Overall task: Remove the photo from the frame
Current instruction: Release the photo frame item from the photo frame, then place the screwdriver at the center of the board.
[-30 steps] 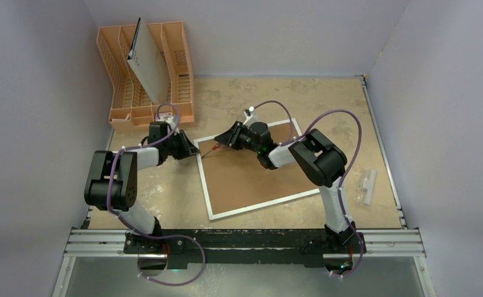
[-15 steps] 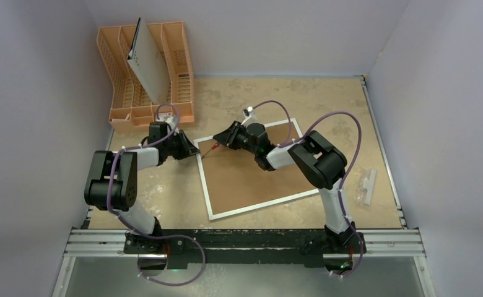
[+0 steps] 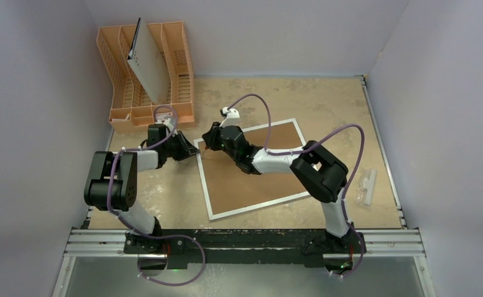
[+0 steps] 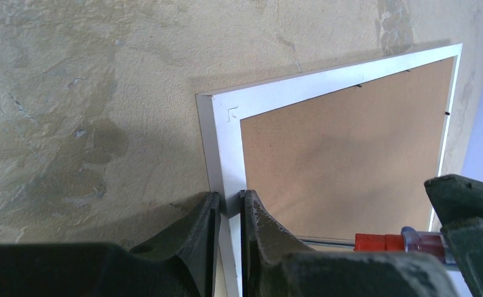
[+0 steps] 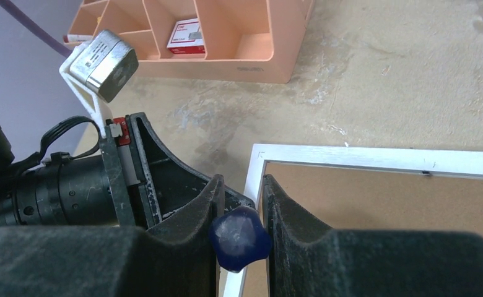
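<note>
The frame (image 3: pixel 209 201) lies face down on the table with its brown fibreboard back (image 3: pixel 251 176) up. The photo is hidden beneath that back. My left gripper (image 4: pixel 230 207) is shut on the frame's white border (image 4: pixel 223 148), on the left side near the far corner. My right gripper (image 5: pixel 242 185) is shut on a screwdriver with a blue handle (image 5: pixel 240 238). Its red collar and metal shaft (image 4: pixel 378 240) lie low over the brown back beside the left fingers. In the top view the right gripper (image 3: pixel 209 139) sits over that same corner, close to the left gripper (image 3: pixel 194 152).
An orange plastic rack (image 3: pixel 180 74) stands at the back left, with a grey-white perforated board (image 3: pixel 147 65) leaning in it and a small red-and-white box (image 5: pixel 185 34) in one compartment. A small white part (image 3: pixel 368 185) lies near the right edge. Walls close three sides.
My right arm has swung left and turned, tilting and slightly shifting the screwdriver by the frame's far left corner. The left gripper has kept its hold and place.
</note>
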Robot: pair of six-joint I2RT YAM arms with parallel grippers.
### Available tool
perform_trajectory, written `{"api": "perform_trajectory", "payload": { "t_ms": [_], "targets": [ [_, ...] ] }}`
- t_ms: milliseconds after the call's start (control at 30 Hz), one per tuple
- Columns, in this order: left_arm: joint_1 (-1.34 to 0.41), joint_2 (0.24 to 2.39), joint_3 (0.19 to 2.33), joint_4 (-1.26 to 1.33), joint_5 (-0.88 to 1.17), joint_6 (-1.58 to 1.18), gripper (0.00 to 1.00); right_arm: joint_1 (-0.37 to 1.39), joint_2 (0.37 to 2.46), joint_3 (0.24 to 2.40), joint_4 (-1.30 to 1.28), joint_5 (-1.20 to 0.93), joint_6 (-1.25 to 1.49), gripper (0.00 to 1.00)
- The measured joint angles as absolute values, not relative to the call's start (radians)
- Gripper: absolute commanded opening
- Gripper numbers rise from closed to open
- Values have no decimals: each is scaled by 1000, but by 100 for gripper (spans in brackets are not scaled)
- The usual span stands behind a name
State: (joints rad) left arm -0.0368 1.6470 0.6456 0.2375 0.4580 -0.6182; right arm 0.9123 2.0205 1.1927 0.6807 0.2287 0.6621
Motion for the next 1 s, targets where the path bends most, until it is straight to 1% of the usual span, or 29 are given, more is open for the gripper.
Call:
{"api": "perform_trajectory", "payload": {
  "t_ms": [233,500,833,900,1000],
  "targets": [
    [-35,1647,643,242,461,-620,2,991,2023,1283,544,380,585,0],
    [-35,1647,643,242,461,-620,2,1048,2053,1398,394,481,527,0],
    [-35,1647,643,241,461,-617,2,1055,2040,1440,273,482,520,0],
    [-35,1644,643,237,460,-615,2,1036,2018,1420,255,461,536,0],
    [-36,1642,644,233,459,-607,2,984,1941,1333,241,390,576,0]
  ]
}}
